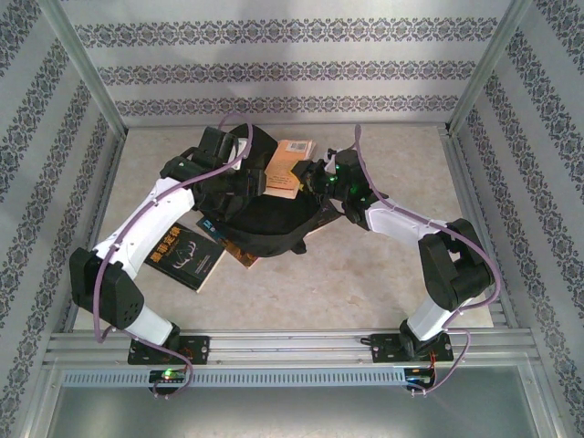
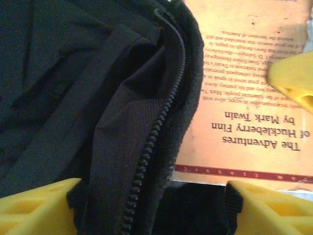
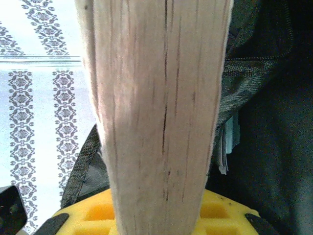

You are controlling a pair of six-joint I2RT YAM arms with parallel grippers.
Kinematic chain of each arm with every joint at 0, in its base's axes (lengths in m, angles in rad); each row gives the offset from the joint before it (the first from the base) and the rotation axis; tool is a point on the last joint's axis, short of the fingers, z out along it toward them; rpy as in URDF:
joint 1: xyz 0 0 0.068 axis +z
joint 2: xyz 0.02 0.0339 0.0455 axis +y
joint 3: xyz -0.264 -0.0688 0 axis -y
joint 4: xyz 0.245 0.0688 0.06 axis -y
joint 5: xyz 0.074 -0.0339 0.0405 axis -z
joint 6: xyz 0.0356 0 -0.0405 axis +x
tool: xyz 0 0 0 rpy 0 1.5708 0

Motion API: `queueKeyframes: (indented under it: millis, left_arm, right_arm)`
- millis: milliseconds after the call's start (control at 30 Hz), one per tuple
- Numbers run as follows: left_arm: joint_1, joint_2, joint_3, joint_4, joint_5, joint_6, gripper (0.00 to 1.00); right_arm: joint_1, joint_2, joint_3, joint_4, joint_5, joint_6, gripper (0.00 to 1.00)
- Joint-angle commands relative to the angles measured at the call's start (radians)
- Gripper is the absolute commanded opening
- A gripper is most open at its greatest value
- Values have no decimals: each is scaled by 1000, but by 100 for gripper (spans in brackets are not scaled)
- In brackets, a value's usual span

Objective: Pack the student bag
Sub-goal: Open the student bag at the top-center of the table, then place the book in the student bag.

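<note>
**A:** Two arms meet over the student bag [image 1: 269, 219], slumped at table centre, its long axis running roughly ten to four o'clock.

**B:** Left gripper [image 2: 151, 191] stands spread, yellow fingers [image 2: 39, 205] either side of the zip edge [image 2: 156, 122], nothing pinched.

**A:** Right gripper [image 1: 321, 180] is clamped on the Huckleberry Finn paperback [image 2: 244, 98], up at the bag's twelve o'clock rim.

**B:** So the bag's mouth looks to lie toward seven o'clock from that book. Right arm's the nearer one for the push in, I'd judge.

**A:** Tight at twelve, with the back wall [image 1: 274, 82] near. Bare tabletop [image 1: 347, 283] at six, and a black book [image 1: 187, 257] lies at eight.
</note>
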Motion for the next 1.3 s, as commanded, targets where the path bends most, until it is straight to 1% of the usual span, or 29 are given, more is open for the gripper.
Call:
queueKeyframes:
  millis: [0, 67, 167, 300, 400, 500, 533, 567, 633, 667, 700, 900, 967, 1067, 1267]
  left_arm:
    - [4, 4, 3, 71, -46, 81, 71]
    - [3, 10, 10, 102, -32, 87, 68]
    - [4, 15, 13, 150, -7, 106, 66]
    - [4, 40, 16, 167, 28, 168, 62]
    - [3, 90, 39, 118, 121, 182, 47]
    - [4, 105, 34, 120, 191, 171, 33]
    - [4, 107, 39, 118, 206, 172, 30]
    - [3, 110, 45, 113, 220, 174, 24]
    - [4, 118, 63, 103, 235, 174, 12]
    - [6, 121, 75, 102, 244, 168, 4]
    - [5, 117, 86, 104, 243, 161, 0]
    - [9, -7, 79, 207, 134, 99, 0]
    - [13, -30, 100, 211, 123, 91, 0]
    - [13, -44, 141, 207, 113, 80, 0]
    - [13, -60, 187, 230, 128, 53, 0]
  right_arm:
    - [10, -9, -11, 91, -33, 3, 0]
    - [11, -21, -21, 83, -32, -8, 0]
    - [14, -42, -56, 74, -20, -19, 0]
    - [14, -61, -95, 79, -13, -20, 0]
    - [17, -62, -106, 79, -14, -21, 0]
    - [19, -63, -107, 79, -13, -21, 0]
    - [19, -63, -108, 80, -11, -22, 0]
    - [19, -64, -107, 80, -11, -23, 0]
    - [19, -70, -109, 75, -10, -30, 0]
    - [19, -76, -112, 67, -8, -37, 0]
    - [19, -89, -115, 48, -2, -46, 0]
    - [34, -227, -180, -137, 95, -129, 0]
    - [54, -255, -192, -186, 110, -158, 0]
    - [77, -257, -194, -208, 97, -173, 0]
    - [100, -187, -131, -177, 20, -148, 0]
